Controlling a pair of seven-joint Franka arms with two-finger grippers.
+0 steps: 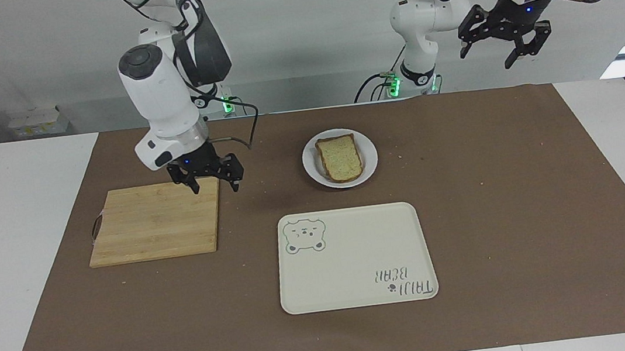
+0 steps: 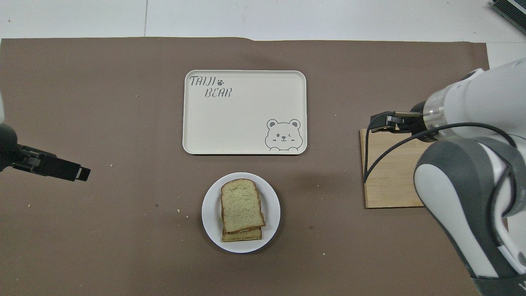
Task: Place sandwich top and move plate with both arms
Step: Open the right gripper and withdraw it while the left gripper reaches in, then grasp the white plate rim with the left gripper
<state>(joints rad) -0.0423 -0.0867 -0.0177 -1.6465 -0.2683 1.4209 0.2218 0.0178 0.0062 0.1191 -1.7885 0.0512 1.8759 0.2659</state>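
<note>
The sandwich top [image 1: 339, 158] [image 2: 241, 204], a pale speckled slice with a brown crust, lies on another slice on the small white plate [image 1: 370, 154] [image 2: 273, 209]. The edge of the lower slice [image 2: 242, 235] peeks out on the side nearer the robots. My right gripper [image 1: 215, 185] [image 2: 382, 122] hangs open and holds nothing, high above the cutting board's corner, well apart from the plate. The left gripper [image 1: 501, 51] [image 2: 61, 169] is open and holds nothing, raised high over the left arm's end of the table.
A wooden cutting board [image 1: 153, 223] [image 2: 386, 185] lies toward the right arm's end. A cream rectangular tray [image 1: 354, 259] [image 2: 244, 115] with a bear drawing sits farther from the robots than the plate. Crumbs dot the brown mat.
</note>
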